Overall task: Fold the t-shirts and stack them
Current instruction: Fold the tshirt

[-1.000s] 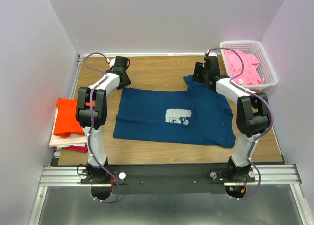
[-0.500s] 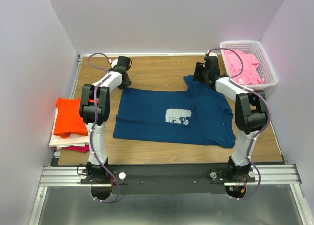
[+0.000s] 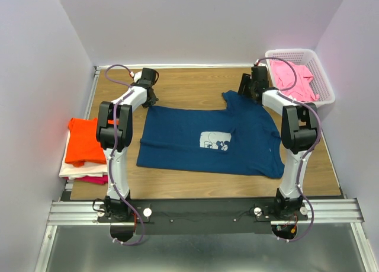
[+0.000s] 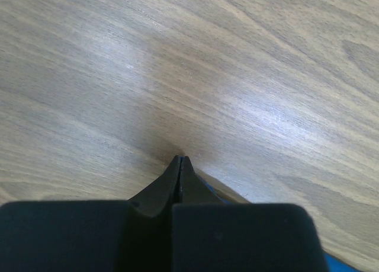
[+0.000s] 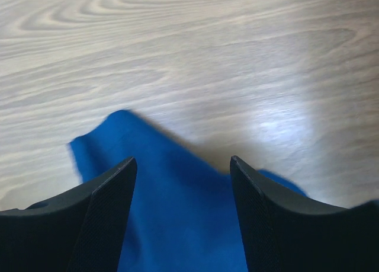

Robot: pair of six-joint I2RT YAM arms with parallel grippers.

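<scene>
**Overhead camera:** You see the navy t-shirt (image 3: 207, 138) spread flat on the wooden table (image 3: 189, 82). Its long axis runs left to right, with the straight hem at the left and the sleeved end pointing right. The white chest print (image 3: 214, 140) faces up. Your left gripper (image 3: 149, 96) sits at the shirt's far-left corner. Your right gripper (image 3: 251, 88) is over the flap of cloth at the far right. At the table's left edge an orange t-shirt (image 3: 83, 140) tops a folded stack, with a white t-shirt (image 3: 72, 170) and a magenta t-shirt (image 3: 95, 179) beneath it. A pink t-shirt (image 3: 293, 82) lies crumpled in the white lattice basket (image 3: 325, 85) at the far-right corner.

**Left wrist camera:** Your left gripper (image 4: 180, 160) is clenched, its tips meeting in a single point against bare wood grain. A sliver of the navy t-shirt (image 4: 346, 267) shows at the lower right corner of the view. You cannot tell from here whether any cloth is caught between the tips.

**Right wrist camera:** Your right gripper (image 5: 182, 160) is released and grasps nothing. Its two black fingers (image 5: 100, 218) are spread wide on either side of a blue flap of the navy t-shirt (image 5: 177, 224). The flap lies on the wood and narrows to a rounded tip toward the left of the view. Whether the fingers touch the cloth cannot be made out.
</scene>
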